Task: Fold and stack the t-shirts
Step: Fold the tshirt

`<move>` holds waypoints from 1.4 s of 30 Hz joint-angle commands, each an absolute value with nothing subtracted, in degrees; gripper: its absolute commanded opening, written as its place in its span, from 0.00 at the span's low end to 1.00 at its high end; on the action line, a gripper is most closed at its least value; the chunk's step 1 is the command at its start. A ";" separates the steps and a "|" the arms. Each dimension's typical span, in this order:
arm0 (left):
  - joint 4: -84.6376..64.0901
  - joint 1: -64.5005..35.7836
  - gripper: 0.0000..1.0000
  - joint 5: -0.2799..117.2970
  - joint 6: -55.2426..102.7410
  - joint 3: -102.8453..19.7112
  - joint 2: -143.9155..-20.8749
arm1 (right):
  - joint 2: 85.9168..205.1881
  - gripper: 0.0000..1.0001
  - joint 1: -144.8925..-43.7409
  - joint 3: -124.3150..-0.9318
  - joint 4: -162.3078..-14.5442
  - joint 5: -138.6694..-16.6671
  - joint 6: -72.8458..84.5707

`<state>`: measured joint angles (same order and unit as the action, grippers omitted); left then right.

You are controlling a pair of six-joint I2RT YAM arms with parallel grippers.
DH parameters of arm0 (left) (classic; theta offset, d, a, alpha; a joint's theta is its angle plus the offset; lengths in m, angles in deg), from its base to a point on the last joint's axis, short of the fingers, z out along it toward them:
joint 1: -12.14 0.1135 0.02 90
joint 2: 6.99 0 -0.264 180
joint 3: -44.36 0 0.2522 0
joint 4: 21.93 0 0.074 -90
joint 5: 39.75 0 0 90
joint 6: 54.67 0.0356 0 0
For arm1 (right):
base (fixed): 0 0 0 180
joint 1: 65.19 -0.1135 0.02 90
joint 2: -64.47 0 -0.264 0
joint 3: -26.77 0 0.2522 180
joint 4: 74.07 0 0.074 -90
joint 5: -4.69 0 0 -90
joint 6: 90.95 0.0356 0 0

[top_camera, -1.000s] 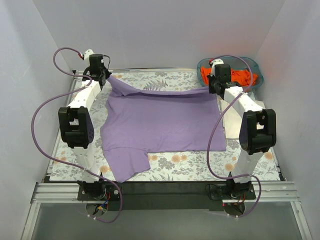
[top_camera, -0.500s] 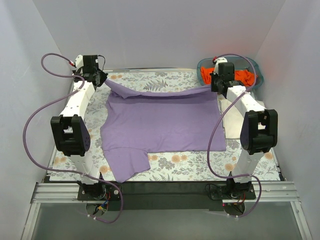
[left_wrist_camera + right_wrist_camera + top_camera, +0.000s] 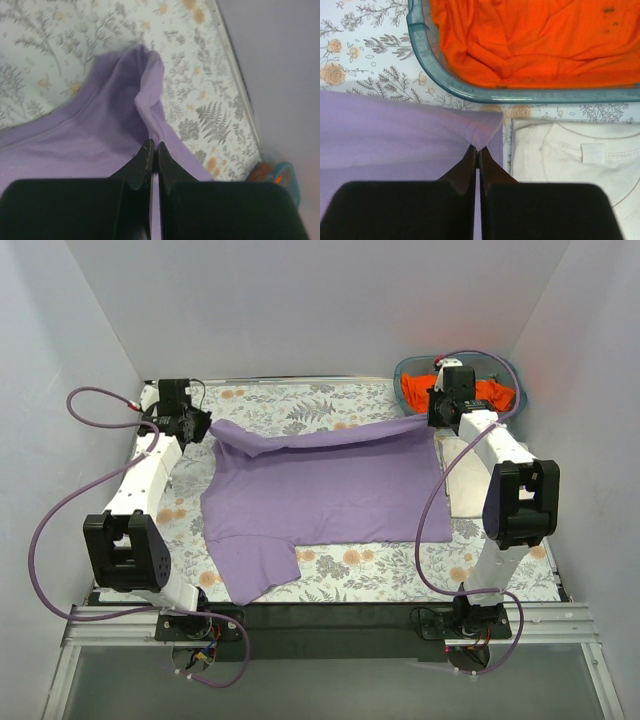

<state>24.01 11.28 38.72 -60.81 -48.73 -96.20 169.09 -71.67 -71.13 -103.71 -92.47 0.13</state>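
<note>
The lavender-purple t-shirt (image 3: 320,485) lies spread on the floral tablecloth, its far edge lifted and folded toward me. My left gripper (image 3: 212,425) is shut on its far-left corner (image 3: 145,85). My right gripper (image 3: 428,420) is shut on its far-right corner (image 3: 485,131). The orange t-shirt (image 3: 480,392) lies crumpled in the teal basket (image 3: 405,370) at the back right; it also shows in the right wrist view (image 3: 535,40). The cream-white folded t-shirt (image 3: 575,165) lies right of the purple one, mostly hidden under my right arm in the top view (image 3: 460,480).
The floral tablecloth (image 3: 400,570) covers the table. White walls close in on the left, back and right. The basket rim (image 3: 425,50) is just beyond my right gripper.
The left gripper has moved toward me with the shirt's far edge, which now lies folded over the shirt's back part. The left arm has swung further left.
</note>
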 commanded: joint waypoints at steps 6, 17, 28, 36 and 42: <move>27.95 11.53 0.00 39.17 -69.87 -37.17 -84.87 | 166.16 0.01 -70.99 -70.23 -107.87 -93.04 4.67; 29.80 11.61 0.00 41.63 -74.00 -31.64 -80.56 | 165.20 0.01 -70.55 -68.04 -110.59 -94.01 7.66; 29.01 11.53 0.22 42.70 -78.40 -18.35 -74.49 | 164.67 0.45 -70.38 -62.31 -115.07 -95.33 15.57; 24.89 11.61 0.77 34.95 -62.54 -23.97 -74.30 | 161.24 0.66 -70.64 -62.84 -114.82 -85.76 16.36; 12.14 11.61 0.77 38.02 -46.25 -28.79 -84.49 | 160.80 0.64 -73.80 -62.31 -112.00 -79.07 14.43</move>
